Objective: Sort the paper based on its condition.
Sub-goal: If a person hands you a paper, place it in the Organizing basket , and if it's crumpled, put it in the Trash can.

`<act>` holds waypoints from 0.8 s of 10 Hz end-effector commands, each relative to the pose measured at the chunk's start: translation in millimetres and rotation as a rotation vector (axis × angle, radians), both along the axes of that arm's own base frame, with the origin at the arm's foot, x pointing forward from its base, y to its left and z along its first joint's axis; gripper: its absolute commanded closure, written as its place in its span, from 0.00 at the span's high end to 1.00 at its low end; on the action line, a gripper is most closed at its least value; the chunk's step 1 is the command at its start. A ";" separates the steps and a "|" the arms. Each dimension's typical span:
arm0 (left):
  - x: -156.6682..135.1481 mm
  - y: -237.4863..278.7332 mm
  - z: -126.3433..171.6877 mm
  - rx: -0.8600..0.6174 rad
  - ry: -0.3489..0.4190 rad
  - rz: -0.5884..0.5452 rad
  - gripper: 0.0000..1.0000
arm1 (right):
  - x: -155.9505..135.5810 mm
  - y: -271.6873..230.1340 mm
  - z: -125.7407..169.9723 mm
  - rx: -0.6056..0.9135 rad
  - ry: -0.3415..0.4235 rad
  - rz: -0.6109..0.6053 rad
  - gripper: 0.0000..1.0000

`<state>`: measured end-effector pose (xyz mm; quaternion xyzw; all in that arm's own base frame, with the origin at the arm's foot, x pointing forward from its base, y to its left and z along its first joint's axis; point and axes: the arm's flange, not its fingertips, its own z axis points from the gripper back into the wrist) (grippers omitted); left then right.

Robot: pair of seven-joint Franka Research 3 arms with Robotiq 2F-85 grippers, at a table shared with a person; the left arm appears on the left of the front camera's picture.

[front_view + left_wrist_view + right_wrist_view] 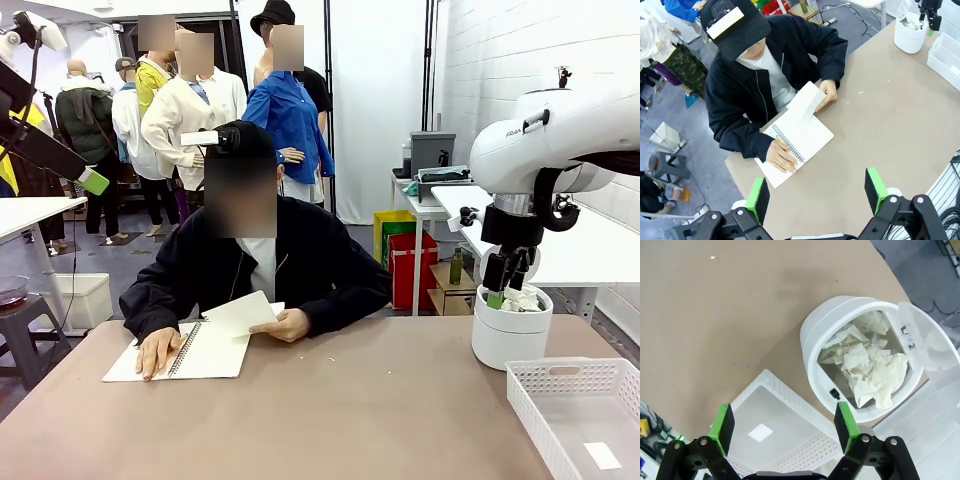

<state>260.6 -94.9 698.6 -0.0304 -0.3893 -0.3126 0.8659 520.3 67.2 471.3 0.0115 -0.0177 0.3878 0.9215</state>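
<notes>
Crumpled white paper (865,365) fills the round white bin (812,347), and a flat paper slip (761,432) lies in the white basket (805,450). My right gripper (784,426) hangs open and empty just above them, over the bin's rim (512,335) in the front view. High over the table's near side, my left gripper (816,192) is open with nothing between its green pads. Across the table a person holds a white sheet (242,312) at the spiral notebook (205,355), the other hand flat on the page.
The basket (575,410) stands at the table's front right corner, right beside the bin. The bin's lid (932,347) is flipped open. The person's arms and notebook take up the far left; bare brown tabletop (350,410) spreads through the middle.
</notes>
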 end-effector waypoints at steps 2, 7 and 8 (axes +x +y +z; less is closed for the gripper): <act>-0.2 0.5 0.3 0.000 -0.001 0.001 1.00 | -36.7 15.1 3.1 0.056 -0.034 0.058 1.00; -0.2 0.5 0.3 0.000 -0.001 0.001 1.00 | -119.1 75.9 31.3 0.267 -0.135 0.247 1.00; -0.2 0.5 0.3 0.000 -0.001 0.001 1.00 | -122.5 83.7 37.2 0.290 -0.149 0.273 1.00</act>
